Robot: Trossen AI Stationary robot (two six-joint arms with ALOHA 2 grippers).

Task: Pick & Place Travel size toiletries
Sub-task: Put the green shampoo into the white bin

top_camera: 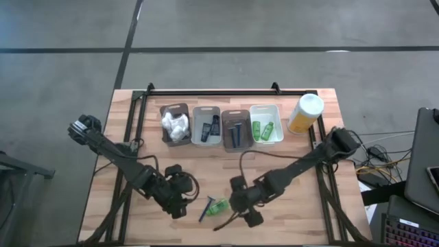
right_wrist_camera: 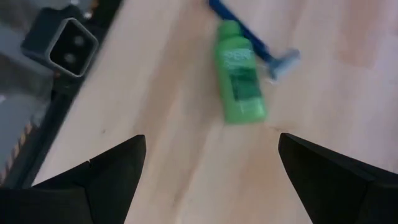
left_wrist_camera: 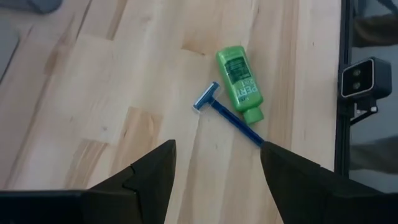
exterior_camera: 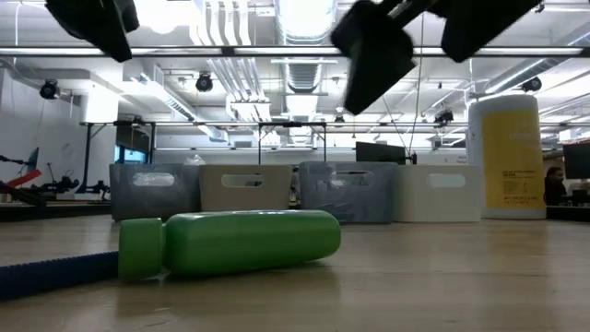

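A bright green mini bottle (top_camera: 218, 206) lies on its side near the table's near edge, and a slim dark-blue razor (top_camera: 205, 208) lies against it on its left. The left wrist view shows the bottle (left_wrist_camera: 239, 80) and the razor (left_wrist_camera: 227, 115) ahead of the open left gripper (left_wrist_camera: 217, 177). In the right wrist view the bottle (right_wrist_camera: 240, 77) and razor (right_wrist_camera: 264, 45) lie beyond the open right gripper (right_wrist_camera: 211, 171). The left gripper (top_camera: 180, 204) hovers left of the pair, the right gripper (top_camera: 247, 213) right of it. Neither touches anything. In the low view the bottle (exterior_camera: 235, 243) rests on the tabletop.
Four small bins stand in a row at the far side: one with white puffy bundles (top_camera: 175, 126), one with dark tubes (top_camera: 206, 126), one with razors (top_camera: 234, 132), one with green bottles (top_camera: 265, 127). A tall yellow canister (top_camera: 304, 113) stands right of them. A low camera (left_wrist_camera: 364, 79) sits at the near edge.
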